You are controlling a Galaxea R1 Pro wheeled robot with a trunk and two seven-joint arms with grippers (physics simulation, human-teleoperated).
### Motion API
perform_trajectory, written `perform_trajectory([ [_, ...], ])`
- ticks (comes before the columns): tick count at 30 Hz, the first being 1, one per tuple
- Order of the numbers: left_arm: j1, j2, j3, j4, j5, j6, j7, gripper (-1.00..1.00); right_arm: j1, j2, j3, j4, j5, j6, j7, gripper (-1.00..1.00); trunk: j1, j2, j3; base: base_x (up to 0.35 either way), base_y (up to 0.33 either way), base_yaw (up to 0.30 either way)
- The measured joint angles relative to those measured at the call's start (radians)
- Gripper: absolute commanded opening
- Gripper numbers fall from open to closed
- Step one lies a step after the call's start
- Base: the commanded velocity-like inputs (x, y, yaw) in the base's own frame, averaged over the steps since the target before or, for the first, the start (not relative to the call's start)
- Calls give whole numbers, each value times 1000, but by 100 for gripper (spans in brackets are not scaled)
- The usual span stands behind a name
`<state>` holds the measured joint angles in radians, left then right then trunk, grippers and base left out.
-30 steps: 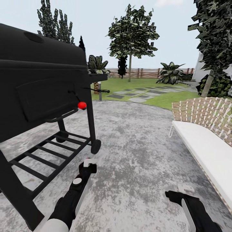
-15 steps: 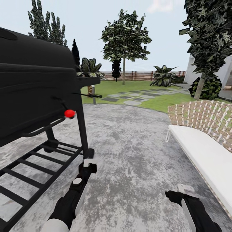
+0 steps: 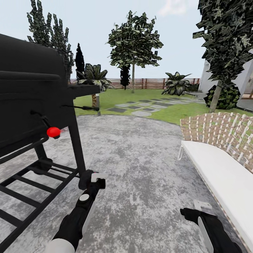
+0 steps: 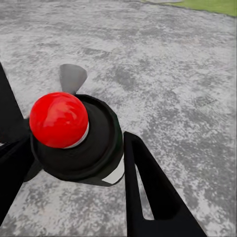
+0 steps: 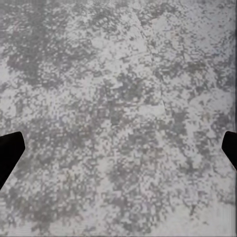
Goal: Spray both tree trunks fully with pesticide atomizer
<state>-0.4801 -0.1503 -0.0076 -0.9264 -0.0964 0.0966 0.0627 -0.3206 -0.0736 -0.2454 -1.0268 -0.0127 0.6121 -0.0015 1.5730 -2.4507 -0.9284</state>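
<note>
My left gripper (image 3: pixel 96 180) hangs low over the paving, shut on the pesticide atomizer (image 4: pixel 96 148), a dark bottle with a red round cap and a white label patch, wedged between the black fingers (image 4: pixel 148 197). My right gripper (image 3: pixel 199 209) is open, its fingertips (image 5: pixel 10 153) wide apart over bare paving. One tree (image 3: pixel 134 37) with a thin tree trunk (image 3: pixel 133 80) stands far ahead on the lawn of the garden (image 3: pixel 116 95). A second tree (image 3: pixel 226 38) with a leaning trunk (image 3: pixel 214 97) rises at the right.
A big black grill (image 3: pixel 31 98) on a slatted frame stands close on the left, with a red knob (image 3: pixel 53 131). A white-cushioned wicker bench (image 3: pixel 218 165) runs along the right. Grey paving (image 3: pixel 140 158) leads ahead to stepping stones (image 3: pixel 140 113), bushes and a slat fence (image 3: pixel 151 83).
The whole picture has shifted: the grill has slid left and the bench nearer, so the camera has moved forward. Both arms keep their pose in the view.
</note>
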Motion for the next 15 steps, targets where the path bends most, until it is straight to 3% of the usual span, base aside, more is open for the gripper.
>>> perform_trajectory([
  [15, 0, 0, 0, 0, 0, 0, 0, -100, 0, 0, 0, 0, 0, 0, 0, 100, 0, 0, 0, 302, -209, 0],
])
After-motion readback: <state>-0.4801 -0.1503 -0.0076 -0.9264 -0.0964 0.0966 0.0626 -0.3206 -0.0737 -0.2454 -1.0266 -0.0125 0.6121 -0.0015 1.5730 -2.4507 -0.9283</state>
